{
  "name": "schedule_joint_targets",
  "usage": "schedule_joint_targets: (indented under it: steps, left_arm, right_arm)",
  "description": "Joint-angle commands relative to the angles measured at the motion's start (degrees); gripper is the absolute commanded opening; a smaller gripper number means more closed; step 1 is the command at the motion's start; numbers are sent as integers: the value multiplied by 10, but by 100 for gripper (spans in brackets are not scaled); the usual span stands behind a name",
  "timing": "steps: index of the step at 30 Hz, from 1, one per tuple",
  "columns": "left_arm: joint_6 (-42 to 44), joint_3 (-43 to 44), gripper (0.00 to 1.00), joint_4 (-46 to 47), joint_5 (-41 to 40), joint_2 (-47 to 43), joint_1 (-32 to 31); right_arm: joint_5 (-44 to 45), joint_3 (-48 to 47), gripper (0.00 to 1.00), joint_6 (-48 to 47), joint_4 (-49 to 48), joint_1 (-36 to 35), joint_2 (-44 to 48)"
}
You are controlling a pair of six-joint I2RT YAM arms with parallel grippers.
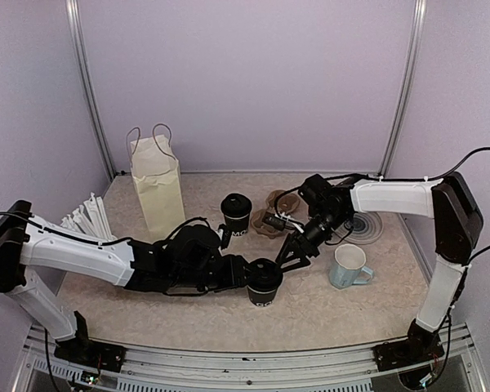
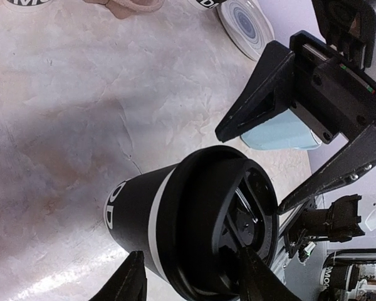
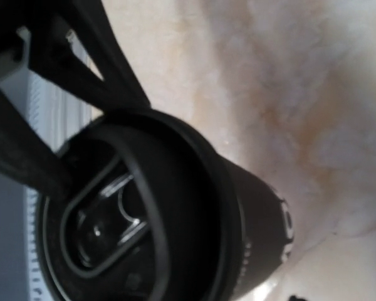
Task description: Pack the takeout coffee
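cups (image 1: pixel 264 282): 3 | mug (image 1: pixel 348 267): 1 | left gripper (image 1: pixel 257 276): part open at cup lid | right gripper (image 1: pixel 294 255): released

Noted black cup (image 1: pixel 264 282) with white lettering and black lid near centre; two more black cups (image 1: pixel 236 214) farther back. Pale cream paper bag (image 1: pixel 158 184) far left. Light-blue mug (image 1: pixel 349 267) right. White plate (image 1: pixel 364 227) with grey concentric rings. Mottled beige table (image 1: pixel 327 314).
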State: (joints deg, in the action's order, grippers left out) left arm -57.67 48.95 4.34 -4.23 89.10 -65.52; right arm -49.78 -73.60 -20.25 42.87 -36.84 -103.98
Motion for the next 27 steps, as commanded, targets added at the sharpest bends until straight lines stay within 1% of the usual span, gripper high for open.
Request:
schedule_joint_targets:
  steps: [1,5,7,9,11,14,16,19,24,27]
  left_arm:
    - [-14,-39,47,-21,18,19,8]
    - [-26,-67,43,-23,33,32,18]
    - [-34,-84,40,-18,39,39,28]
    - [-43,-110,37,-5,66,46,39]
    - [-51,-123,34,-7,73,53,47]
    - [-47,-128,35,-32,74,65,52]
    - [-40,-125,37,-36,80,83,53]
    - [-25,-104,40,-40,70,91,46]
    - [20,-11,45,-115,5,79,15]
    - [37,32,47,-139,-27,63,3]
  right_arm:
    - [-18,-27,62,0,26,0,-42]
    - [-12,-26,57,0,27,-1,-57]
    - [-7,-25,56,3,27,-1,-64]
    - [0,-27,55,6,28,-1,-69]
    - [21,-28,55,10,28,-5,-74]
    - [63,-26,55,16,26,-14,-76]
    - [74,-21,55,19,21,-17,-79]
    - [63,-22,55,17,20,-17,-80]
    - [10,-47,54,-15,44,-13,-47]
    - [-1,-62,57,-32,57,-6,-15]
